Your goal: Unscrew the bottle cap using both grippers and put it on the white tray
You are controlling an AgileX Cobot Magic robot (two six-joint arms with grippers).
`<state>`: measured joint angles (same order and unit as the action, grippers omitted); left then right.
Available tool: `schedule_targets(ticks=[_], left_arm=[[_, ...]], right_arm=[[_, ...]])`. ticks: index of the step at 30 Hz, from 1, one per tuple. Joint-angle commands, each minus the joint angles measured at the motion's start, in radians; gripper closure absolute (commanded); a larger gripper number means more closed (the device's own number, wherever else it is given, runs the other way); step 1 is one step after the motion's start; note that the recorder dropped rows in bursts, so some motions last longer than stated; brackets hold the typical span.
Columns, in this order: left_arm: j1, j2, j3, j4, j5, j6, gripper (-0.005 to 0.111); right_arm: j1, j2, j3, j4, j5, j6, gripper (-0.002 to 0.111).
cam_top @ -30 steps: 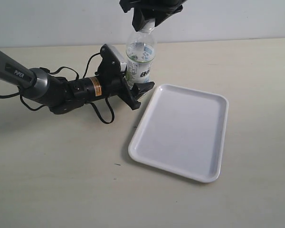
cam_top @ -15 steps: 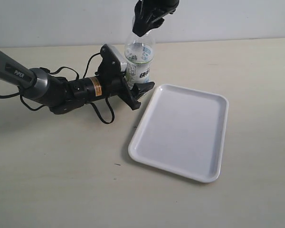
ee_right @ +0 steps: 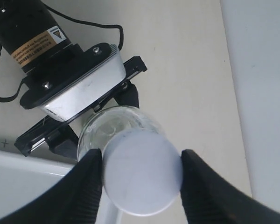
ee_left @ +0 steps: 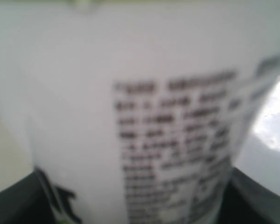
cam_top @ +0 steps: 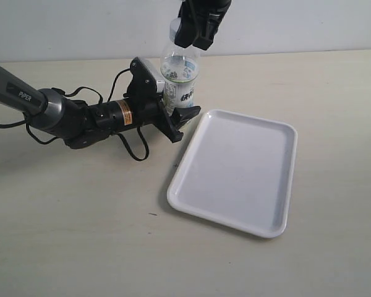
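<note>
The clear bottle stands upright at the back of the table, next to the white tray. My left gripper lies low and is shut on the bottle's labelled body, which fills the left wrist view. Its dark fingers show at the edges. My right gripper comes down from above and is shut on the white bottle cap, with one black pad pressed against each side. In the exterior view only a sliver of the cap shows beside the jaws.
The tray's corner lies just beside the bottle's foot. The left arm's grey body and looping black cables stretch over the table to the left. A pale wall runs behind the table.
My right gripper has turned about the bottle's top, and the bottle's neck has leaned a little to the left. The left arm has kept still.
</note>
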<state>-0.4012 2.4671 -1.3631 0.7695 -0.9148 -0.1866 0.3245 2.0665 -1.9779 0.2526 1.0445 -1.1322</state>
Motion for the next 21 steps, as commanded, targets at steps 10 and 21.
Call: schedule_targets(ticks=[10, 21], left_arm=[[-0.006, -0.011, 0.000, 0.012, 0.007, 0.000, 0.107], [-0.006, -0.011, 0.000, 0.012, 0.007, 0.000, 0.107]], right_arm=[[0.002, -0.010, -0.007, -0.045, -0.045, -0.069, 0.078], [0.002, -0.010, -0.007, -0.017, -0.014, -0.022, 0.052]])
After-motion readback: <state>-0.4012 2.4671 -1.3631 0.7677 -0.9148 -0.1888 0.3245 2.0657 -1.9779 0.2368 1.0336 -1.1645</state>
